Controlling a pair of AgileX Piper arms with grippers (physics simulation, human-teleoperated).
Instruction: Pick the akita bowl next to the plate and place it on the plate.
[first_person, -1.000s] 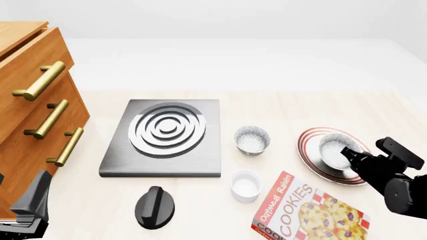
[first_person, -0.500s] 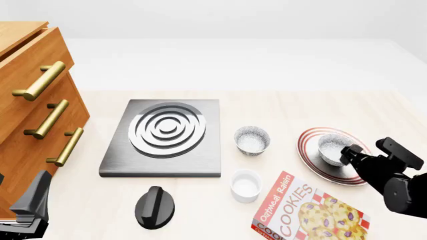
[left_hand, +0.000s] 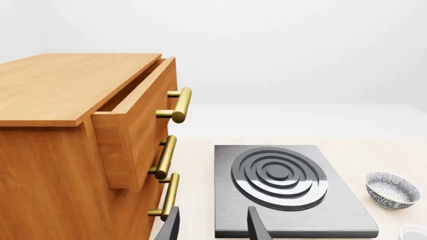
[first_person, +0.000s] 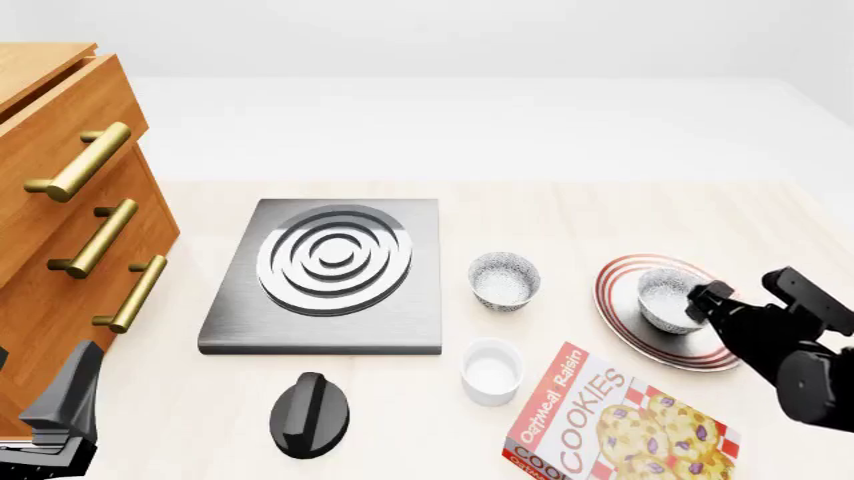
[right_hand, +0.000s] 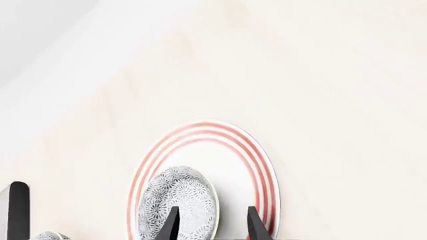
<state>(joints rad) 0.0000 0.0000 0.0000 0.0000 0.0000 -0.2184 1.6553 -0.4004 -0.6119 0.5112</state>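
A pale wooden table (first_person: 561, 205) runs back to a plain white wall. At the far left stands a wooden cabinet (first_person: 60, 215) with brass handles, its top drawer pulled partly out in the left wrist view. The left gripper (left_hand: 212, 227) hangs low beside it, fingers spread with nothing between them. Next comes a grey stove plate (first_person: 331, 275) with a ringed burner, a black knob (first_person: 310, 413) in front of it. Further right sit a speckled second bowl (first_person: 505, 279), a white cup (first_person: 491, 370) and a cookie box (first_person: 618, 420). At the right, the plate (first_person: 621, 300) carries the bowl (first_person: 665, 297), which sits upright inside the red rings. The right gripper (right_hand: 212, 222) is just beside the bowl, fingers parted; one finger overlaps the bowl's edge in the wrist view, and I cannot tell whether it touches.

Compared with half a second ago, the right arm has drawn slightly up and to the right, while the bowl lies in the same spot.
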